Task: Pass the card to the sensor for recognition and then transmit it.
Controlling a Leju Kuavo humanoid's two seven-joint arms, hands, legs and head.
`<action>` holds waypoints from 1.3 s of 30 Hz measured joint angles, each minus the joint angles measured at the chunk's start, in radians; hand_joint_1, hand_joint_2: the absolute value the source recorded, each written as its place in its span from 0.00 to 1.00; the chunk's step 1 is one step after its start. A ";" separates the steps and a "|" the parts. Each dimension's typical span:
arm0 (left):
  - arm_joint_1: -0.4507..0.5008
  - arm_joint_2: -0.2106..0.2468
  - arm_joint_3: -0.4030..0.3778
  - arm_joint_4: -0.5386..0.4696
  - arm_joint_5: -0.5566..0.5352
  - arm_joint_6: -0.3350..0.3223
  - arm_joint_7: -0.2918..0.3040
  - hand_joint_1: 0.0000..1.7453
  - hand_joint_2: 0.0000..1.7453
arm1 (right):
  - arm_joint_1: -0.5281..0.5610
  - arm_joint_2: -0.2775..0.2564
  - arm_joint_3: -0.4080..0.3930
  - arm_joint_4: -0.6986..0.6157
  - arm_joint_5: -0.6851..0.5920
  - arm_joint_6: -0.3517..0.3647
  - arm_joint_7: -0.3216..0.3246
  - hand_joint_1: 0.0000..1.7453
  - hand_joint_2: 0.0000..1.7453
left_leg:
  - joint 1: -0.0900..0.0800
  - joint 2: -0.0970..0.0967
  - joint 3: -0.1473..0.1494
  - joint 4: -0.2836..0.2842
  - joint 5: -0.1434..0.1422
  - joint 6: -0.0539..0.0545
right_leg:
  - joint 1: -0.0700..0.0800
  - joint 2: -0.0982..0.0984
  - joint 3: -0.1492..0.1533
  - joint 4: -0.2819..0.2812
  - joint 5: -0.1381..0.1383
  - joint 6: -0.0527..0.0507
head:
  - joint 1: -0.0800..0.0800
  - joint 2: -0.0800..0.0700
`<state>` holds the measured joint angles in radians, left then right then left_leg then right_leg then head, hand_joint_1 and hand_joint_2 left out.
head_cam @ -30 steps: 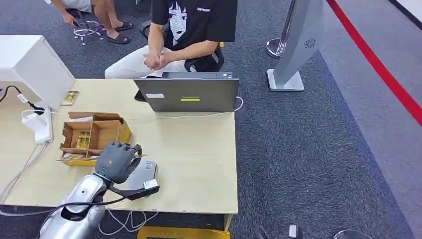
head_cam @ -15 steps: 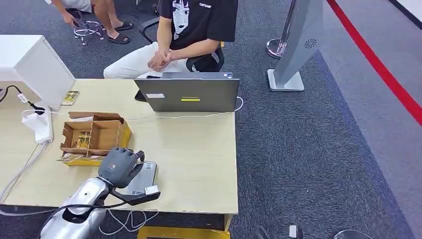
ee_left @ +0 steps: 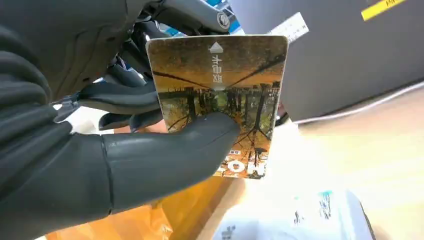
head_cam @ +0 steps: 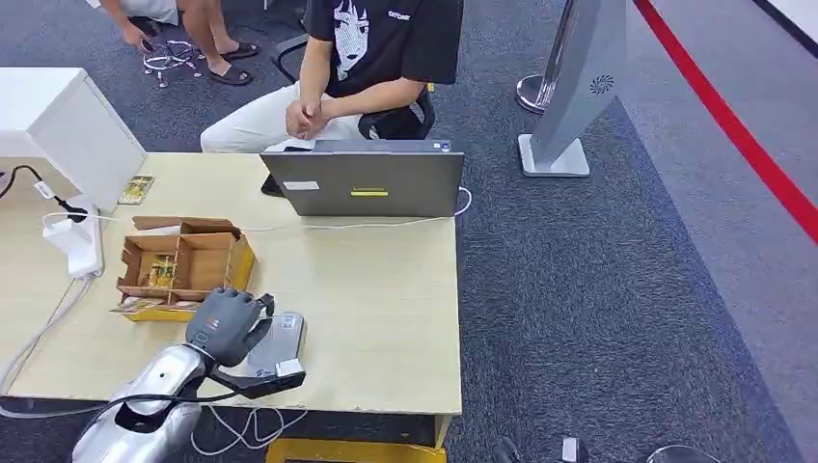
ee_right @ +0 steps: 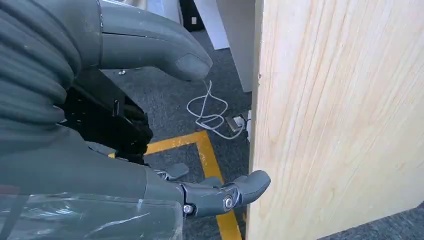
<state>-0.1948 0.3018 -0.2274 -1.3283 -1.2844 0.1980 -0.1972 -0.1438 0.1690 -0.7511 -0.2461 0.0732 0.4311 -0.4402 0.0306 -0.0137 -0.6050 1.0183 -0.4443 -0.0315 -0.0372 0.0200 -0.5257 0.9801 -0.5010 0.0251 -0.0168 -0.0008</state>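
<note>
A grey carpeted room holds a pale wooden table [head_cam: 386, 318], with a seated person [head_cam: 371, 58] behind the grey laptop [head_cam: 367, 181] at its far edge. Nearer than the laptop sits an open cardboard box [head_cam: 183, 262], and just beside the box lies the flat grey sensor [head_cam: 275, 338]. Over the sensor the left hand [head_cam: 227, 323] pinches the card [ee_left: 220, 100] between thumb and fingers, while the right hand [ee_right: 100, 125] hangs beside the table's edge, fingers apart, holding nothing.

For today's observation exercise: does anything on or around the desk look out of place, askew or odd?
Little stands out. One card lies loose on the table near the white box, away from the cardboard box. The left hand holds a card over the grey sensor, as expected.
</note>
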 joint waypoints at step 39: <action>-0.060 -0.060 0.104 -0.013 -0.003 0.140 0.043 1.00 1.00 | 0.000 0.000 0.000 0.000 0.015 0.000 0.004 0.00 1.00 | 0.000 0.000 0.000 0.000 0.002 0.001 | 0.000 0.000 0.000 0.000 0.001 0.000 | 0.000 0.000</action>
<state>-0.2545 0.2419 -0.1238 -1.3412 -1.2874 0.3383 -0.1544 -0.1442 0.1694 -0.7515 -0.2457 0.0885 0.4311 -0.4364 0.0306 -0.0138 -0.6049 1.0183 -0.4425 -0.0309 -0.0372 0.0197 -0.5254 0.9802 -0.4996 0.0255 -0.0168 -0.0011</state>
